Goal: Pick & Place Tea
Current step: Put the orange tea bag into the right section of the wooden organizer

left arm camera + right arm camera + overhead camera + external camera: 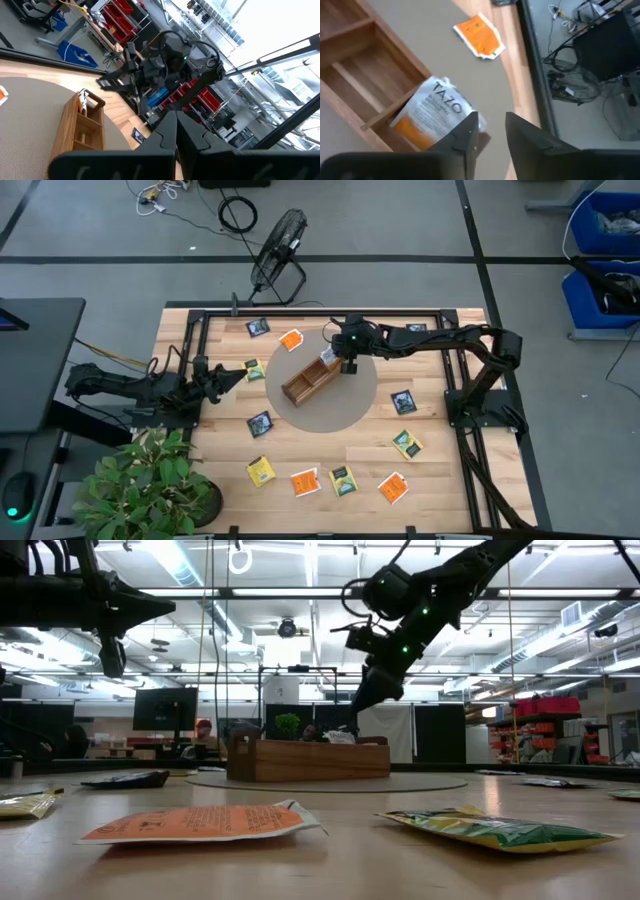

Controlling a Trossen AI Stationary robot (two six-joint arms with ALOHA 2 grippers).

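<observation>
The brown wooden tray [300, 385] lies on a round grey mat [335, 418] at mid table. An orange-and-white tea packet [432, 112] leans in the tray's far-right end compartment, its upper edge sticking up above the tray wall. My right gripper [490, 135] hangs open just above that end of the tray [345, 365], slanting down, with nothing between its fingers. Another orange packet [480, 37] lies flat on the mat's edge beyond. My left gripper [175, 135] waits shut at the table's left edge [215, 377], touching nothing. My right gripper has one finger [465, 137] standing in front of the leaning packet's upper corner [462, 112]. I cannot tell whether that finger touches the packet. The packet rests in the compartment, not between the fingers.
Several tea packets lie flat around the mat: navy [258, 328], orange [291, 339], navy [259, 422], yellow [261, 471], orange [304, 481], green [406, 444], navy [403, 401]. A potted plant [150, 480] overhangs the near left corner.
</observation>
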